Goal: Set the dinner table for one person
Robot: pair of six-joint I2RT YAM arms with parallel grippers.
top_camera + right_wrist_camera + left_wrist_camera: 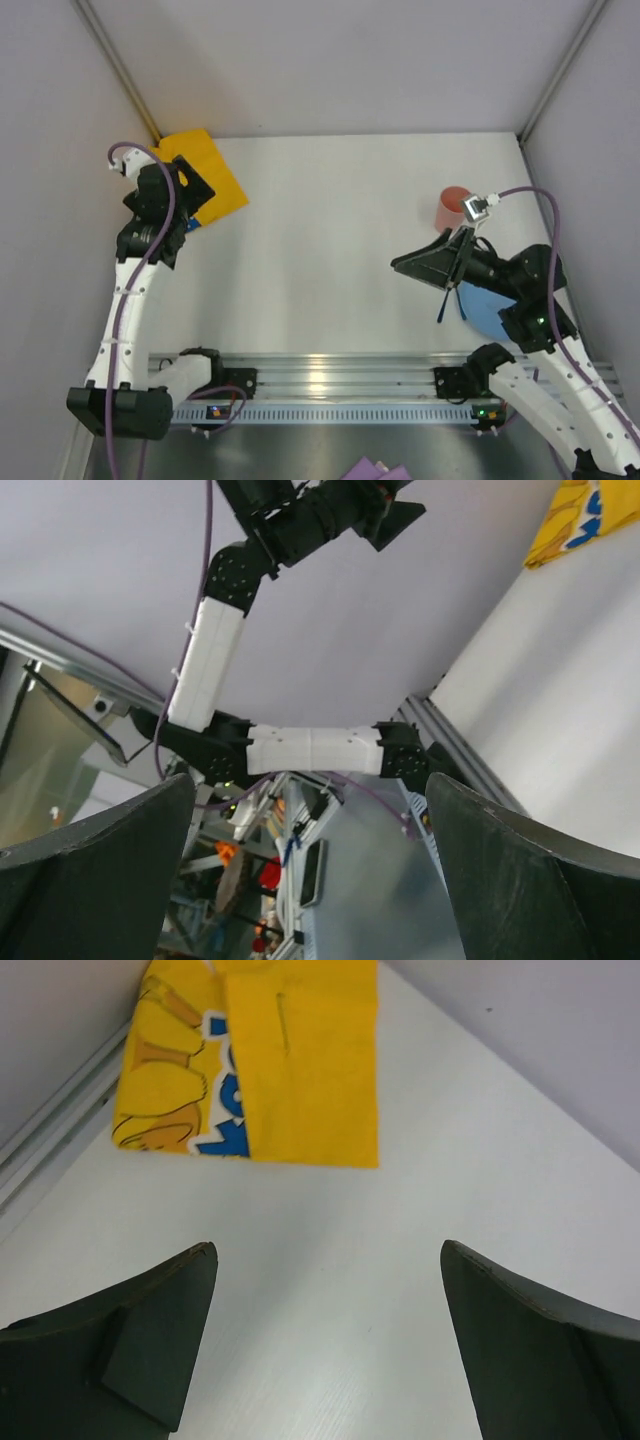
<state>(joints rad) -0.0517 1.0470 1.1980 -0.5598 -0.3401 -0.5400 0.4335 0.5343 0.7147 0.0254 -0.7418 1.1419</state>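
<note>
Well, left hand by corner placemat, right hand near cup, both gaping, empty.

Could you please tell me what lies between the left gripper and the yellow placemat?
Nothing: the left wrist view shows only bare dinner table between the left gripper and placemat.

Yellow placemat with blue-and-orange cartoon print — plain white dinner table, coral cup, blue dish
</note>
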